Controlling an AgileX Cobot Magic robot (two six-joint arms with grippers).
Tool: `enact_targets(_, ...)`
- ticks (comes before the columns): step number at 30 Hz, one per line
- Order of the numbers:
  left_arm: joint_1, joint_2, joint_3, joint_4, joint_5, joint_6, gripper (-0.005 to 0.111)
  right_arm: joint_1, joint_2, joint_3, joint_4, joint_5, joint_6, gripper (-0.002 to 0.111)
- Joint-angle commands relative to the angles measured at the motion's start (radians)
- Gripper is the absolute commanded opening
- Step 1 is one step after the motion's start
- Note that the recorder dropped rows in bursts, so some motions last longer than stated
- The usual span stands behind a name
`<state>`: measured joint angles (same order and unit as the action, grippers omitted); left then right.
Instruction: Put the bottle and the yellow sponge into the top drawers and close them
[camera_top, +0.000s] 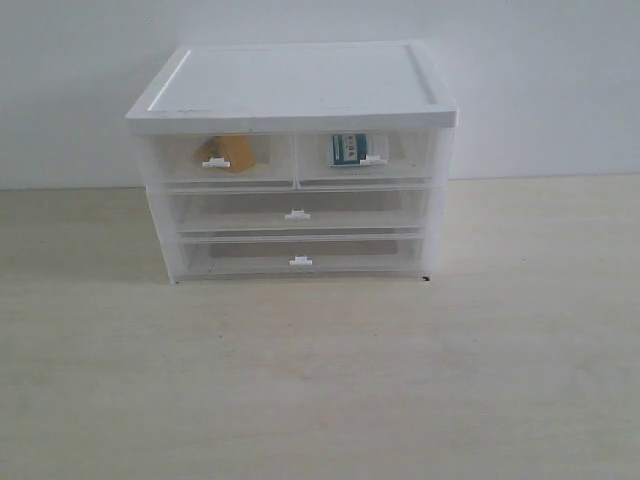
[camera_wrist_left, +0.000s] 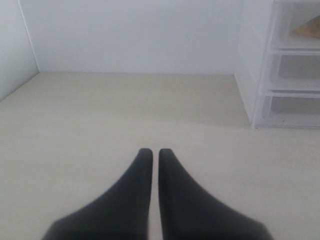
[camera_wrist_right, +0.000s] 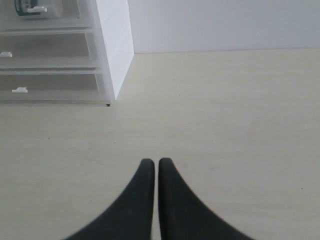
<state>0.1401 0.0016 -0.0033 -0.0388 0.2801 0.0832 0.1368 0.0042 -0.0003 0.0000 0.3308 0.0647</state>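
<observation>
Clenched and empty, clear of the cabinet (camera_top: 300, 90): left gripper (camera_wrist_left: 151, 152), right gripper (camera_wrist_right: 151, 162). Both top drawers (camera_top: 275, 168) look shut, sponge (camera_top: 230, 150) in the left, bottle (camera_top: 350, 150) in the right. Sponge likely soft, light; bottle rigid, slick: grip mid-body.

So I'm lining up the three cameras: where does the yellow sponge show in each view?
Exterior view: the yellow sponge sits inside the top left drawer of the cabinet.
Left wrist view: only a corner of it shows, in the cabinet's uppermost drawer.
Right wrist view: not in it; only the bottle shows.
Shared landmark: the cabinet.
</observation>
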Motion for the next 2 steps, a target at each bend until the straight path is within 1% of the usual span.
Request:
enact_targets(1, 0.003, -0.002, 0.003, 0.003, 0.0, 0.001, 0.004, 0.0, -0.004, 0.0, 0.0, -0.008, 0.004, 0.0)
enact_targets(2, 0.003, -0.002, 0.003, 0.003, 0.0, 0.001, 0.004, 0.0, -0.004, 0.0, 0.0, -0.008, 0.004, 0.0)
